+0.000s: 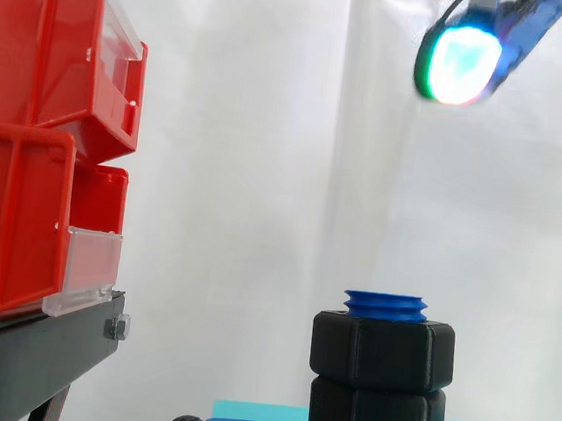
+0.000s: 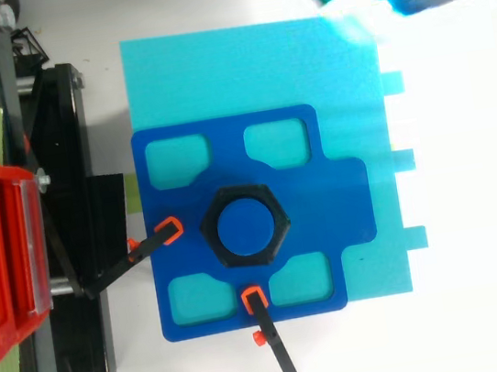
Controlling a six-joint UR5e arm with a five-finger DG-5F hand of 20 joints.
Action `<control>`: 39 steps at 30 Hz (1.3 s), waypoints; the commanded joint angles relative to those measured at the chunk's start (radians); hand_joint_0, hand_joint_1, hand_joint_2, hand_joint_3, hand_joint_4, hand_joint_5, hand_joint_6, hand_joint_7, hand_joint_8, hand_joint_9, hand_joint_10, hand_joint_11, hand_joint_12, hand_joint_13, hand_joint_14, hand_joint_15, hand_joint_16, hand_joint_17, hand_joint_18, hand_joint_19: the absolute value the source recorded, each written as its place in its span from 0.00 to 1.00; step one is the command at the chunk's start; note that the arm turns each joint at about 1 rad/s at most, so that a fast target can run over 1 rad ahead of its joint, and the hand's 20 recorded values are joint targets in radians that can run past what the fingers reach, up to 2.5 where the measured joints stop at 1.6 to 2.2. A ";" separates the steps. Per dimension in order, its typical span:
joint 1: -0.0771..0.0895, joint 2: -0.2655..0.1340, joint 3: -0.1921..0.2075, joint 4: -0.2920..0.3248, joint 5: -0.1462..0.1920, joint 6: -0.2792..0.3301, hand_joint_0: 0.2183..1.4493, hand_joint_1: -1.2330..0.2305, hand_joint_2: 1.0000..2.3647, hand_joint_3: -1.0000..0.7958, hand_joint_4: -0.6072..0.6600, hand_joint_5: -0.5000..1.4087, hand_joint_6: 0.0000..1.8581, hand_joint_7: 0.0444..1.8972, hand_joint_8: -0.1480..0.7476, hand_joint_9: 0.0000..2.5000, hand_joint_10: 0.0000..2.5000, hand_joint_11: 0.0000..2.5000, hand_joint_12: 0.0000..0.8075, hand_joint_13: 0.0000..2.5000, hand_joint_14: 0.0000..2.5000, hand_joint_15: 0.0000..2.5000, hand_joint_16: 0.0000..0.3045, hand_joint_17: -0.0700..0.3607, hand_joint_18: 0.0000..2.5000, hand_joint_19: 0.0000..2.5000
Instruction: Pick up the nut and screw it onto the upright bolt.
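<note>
Two black hex nuts (image 1: 382, 352) stacked | blue bolt (image 1: 386, 304) threads protruding above

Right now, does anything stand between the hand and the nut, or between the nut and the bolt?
Nothing visible does. In the side view the hand hangs high, to the right of the bolt, with only open air between. The upper black nut already sits on the bolt, above a second black hex piece.

Two nuts (image 1: 382, 352), one bolt (image 1: 386, 304), two red bins (image 1: 36, 54), two clamps (image 2: 167, 232).
</note>
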 commanded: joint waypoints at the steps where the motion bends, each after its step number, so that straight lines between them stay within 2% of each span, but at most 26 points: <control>1: 0.008 0.103 -0.283 0.192 0.049 0.067 0.24 0.75 0.00 0.28 0.64 0.19 0.27 0.40 0.45 0.30 0.00 0.00 0.39 0.21 0.00 0.00 0.11 0.34 0.09 0.00; 2: 0.009 0.121 -0.311 0.212 0.057 0.082 0.24 0.73 0.00 0.28 0.64 0.19 0.27 0.39 0.45 0.29 0.00 0.00 0.39 0.20 0.00 0.00 0.11 0.34 0.08 0.00; 3: 0.012 0.146 -0.363 0.232 0.077 0.110 0.24 0.73 0.00 0.28 0.64 0.19 0.27 0.39 0.45 0.29 0.00 0.00 0.40 0.20 0.00 0.00 0.11 0.34 0.08 0.00; 4: 0.014 0.157 -0.380 0.236 0.089 0.122 0.24 0.72 0.00 0.28 0.64 0.19 0.27 0.39 0.45 0.29 0.00 0.00 0.40 0.19 0.00 0.00 0.11 0.35 0.06 0.00; 5: 0.017 0.172 -0.415 0.246 0.124 0.154 0.24 0.72 0.00 0.28 0.64 0.19 0.27 0.39 0.44 0.28 0.00 0.00 0.40 0.18 0.00 0.00 0.12 0.35 0.05 0.00; 7: 0.022 0.184 -0.441 0.252 0.182 0.228 0.24 0.70 0.00 0.28 0.63 0.18 0.27 0.38 0.44 0.26 0.00 0.00 0.41 0.15 0.00 0.00 0.12 0.35 0.02 0.00; 8: 0.023 0.184 -0.444 0.252 0.198 0.254 0.24 0.69 0.00 0.28 0.63 0.18 0.27 0.38 0.44 0.25 0.00 0.00 0.42 0.13 0.00 0.00 0.12 0.36 0.00 0.00; 9: 0.026 0.184 -0.443 0.250 0.225 0.332 0.24 0.69 0.00 0.28 0.63 0.18 0.27 0.38 0.43 0.23 0.00 0.00 0.42 0.13 0.00 0.00 0.12 0.36 0.00 0.00; 11: 0.031 0.184 -0.444 0.249 0.241 0.403 0.24 0.67 0.00 0.28 0.62 0.17 0.27 0.36 0.43 0.21 0.00 0.00 0.43 0.10 0.00 0.00 0.13 0.37 0.00 0.00; 12: 0.034 0.183 -0.444 0.249 0.253 0.472 0.24 0.67 0.00 0.28 0.62 0.17 0.27 0.36 0.43 0.21 0.00 0.00 0.44 0.10 0.00 0.00 0.13 0.37 0.00 0.00; 13: 0.036 0.184 -0.444 0.250 0.259 0.516 0.24 0.67 0.00 0.28 0.62 0.17 0.27 0.36 0.43 0.20 0.00 0.00 0.44 0.10 0.00 0.00 0.13 0.37 0.00 0.00; 16: 0.045 0.183 -0.444 0.250 0.265 0.625 0.24 0.66 0.00 0.28 0.62 0.17 0.27 0.35 0.43 0.20 0.00 0.00 0.44 0.09 0.00 0.00 0.13 0.37 0.00 0.00; 22: 0.054 0.183 -0.444 0.249 0.267 0.643 0.24 0.65 0.00 0.28 0.61 0.16 0.27 0.35 0.44 0.19 0.00 0.00 0.44 0.09 0.00 0.00 0.13 0.38 0.00 0.00; 39: 0.054 0.184 -0.443 0.249 0.264 0.642 0.22 0.65 0.00 0.28 0.59 0.14 0.27 0.32 0.40 0.07 0.00 0.00 0.46 0.00 0.00 0.00 0.15 0.40 0.00 0.00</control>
